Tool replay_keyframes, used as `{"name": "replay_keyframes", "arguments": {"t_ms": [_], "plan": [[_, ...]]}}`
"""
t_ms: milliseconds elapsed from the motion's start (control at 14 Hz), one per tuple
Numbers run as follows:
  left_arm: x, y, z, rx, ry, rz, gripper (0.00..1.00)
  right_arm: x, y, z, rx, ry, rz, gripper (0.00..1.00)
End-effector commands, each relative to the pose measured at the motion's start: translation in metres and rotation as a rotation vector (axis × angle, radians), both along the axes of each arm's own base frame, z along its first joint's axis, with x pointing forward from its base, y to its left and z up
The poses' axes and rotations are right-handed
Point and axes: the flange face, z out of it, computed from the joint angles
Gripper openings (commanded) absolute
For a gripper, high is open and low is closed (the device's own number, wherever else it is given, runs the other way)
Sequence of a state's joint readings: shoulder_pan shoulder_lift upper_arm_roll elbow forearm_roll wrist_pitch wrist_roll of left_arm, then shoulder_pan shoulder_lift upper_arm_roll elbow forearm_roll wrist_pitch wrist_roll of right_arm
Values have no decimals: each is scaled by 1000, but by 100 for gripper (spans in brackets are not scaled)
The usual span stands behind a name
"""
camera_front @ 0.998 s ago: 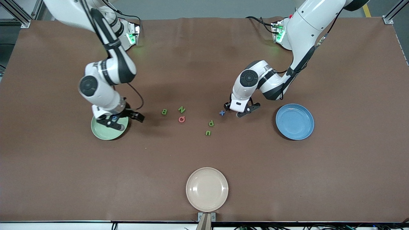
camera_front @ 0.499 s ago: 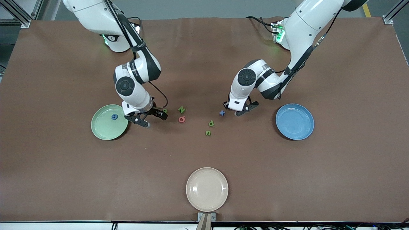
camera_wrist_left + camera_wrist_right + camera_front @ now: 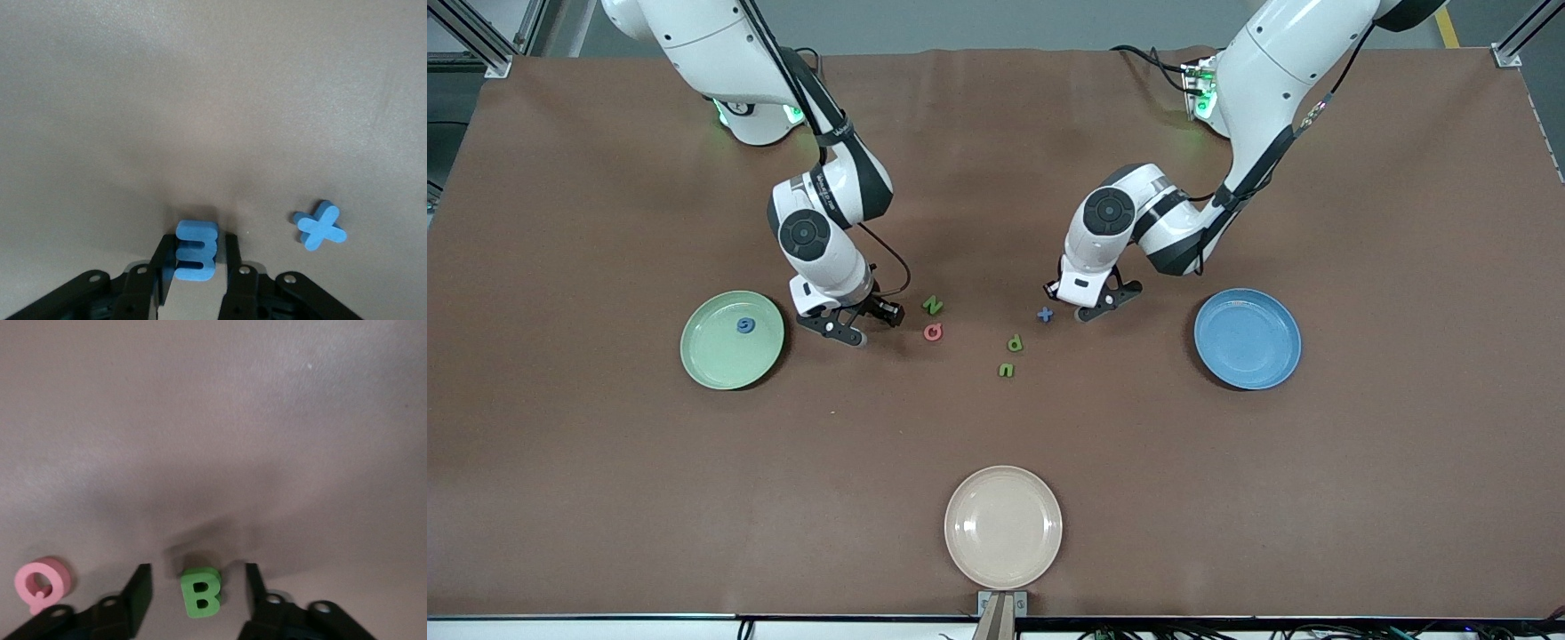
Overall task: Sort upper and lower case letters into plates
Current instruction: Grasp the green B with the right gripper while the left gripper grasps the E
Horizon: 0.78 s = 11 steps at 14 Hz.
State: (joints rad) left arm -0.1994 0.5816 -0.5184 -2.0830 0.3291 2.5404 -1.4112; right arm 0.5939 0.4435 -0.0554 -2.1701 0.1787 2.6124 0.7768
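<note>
My left gripper (image 3: 1083,304) (image 3: 198,243) is down on the table beside the blue x (image 3: 1045,314) (image 3: 320,225), closing on a blue E (image 3: 196,249). My right gripper (image 3: 860,322) (image 3: 197,580) is open and straddles a green B (image 3: 200,592), with a gap on each side. A pink Q (image 3: 933,332) (image 3: 41,583) lies just beside it, and the green N (image 3: 933,305) lies close by. Green p (image 3: 1015,342) and u (image 3: 1007,370) lie nearer the front camera. The pale green plate (image 3: 703,364) holds a blue G (image 3: 745,326). The blue plate (image 3: 1247,338) has nothing in it.
A cream-beige plate (image 3: 1003,526) sits at the table's near edge, in the middle. The brown table cover (image 3: 1227,489) is bare around it. Both arm bases stand along the table's back edge.
The right arm left the G in the green plate and swung over to the B, lowering with narrowing fingers. The left gripper's fingers closed in on the E.
</note>
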Motion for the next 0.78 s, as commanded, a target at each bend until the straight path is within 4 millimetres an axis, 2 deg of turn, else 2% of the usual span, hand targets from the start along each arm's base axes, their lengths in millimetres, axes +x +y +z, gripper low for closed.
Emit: {"name": "replay_keyframes", "arguments": {"t_ms": [0, 71, 285, 357, 499, 713], "plan": [[-2, -3, -4, 18, -11, -12, 20, -7, 1, -2, -1, -7, -6, 56], [-2, -2, -4, 23, -19, -27, 15, -7, 1, -5, -5, -4, -5, 55], [-2, -2, -5, 26, -21, -33, 7, -10, -3, -13, -2, -25, -9, 43], [0, -1, -1, 24, -29, -34, 4, -11, -4, -15, -4, -21, -11, 34], [9, 8, 15, 54, -40, -35, 4, -11, -5, -14, -6, -15, -12, 3], [22, 31, 45, 145, -37, -152, 3, -2, -17, 4, -10, 4, -19, 0]]}}
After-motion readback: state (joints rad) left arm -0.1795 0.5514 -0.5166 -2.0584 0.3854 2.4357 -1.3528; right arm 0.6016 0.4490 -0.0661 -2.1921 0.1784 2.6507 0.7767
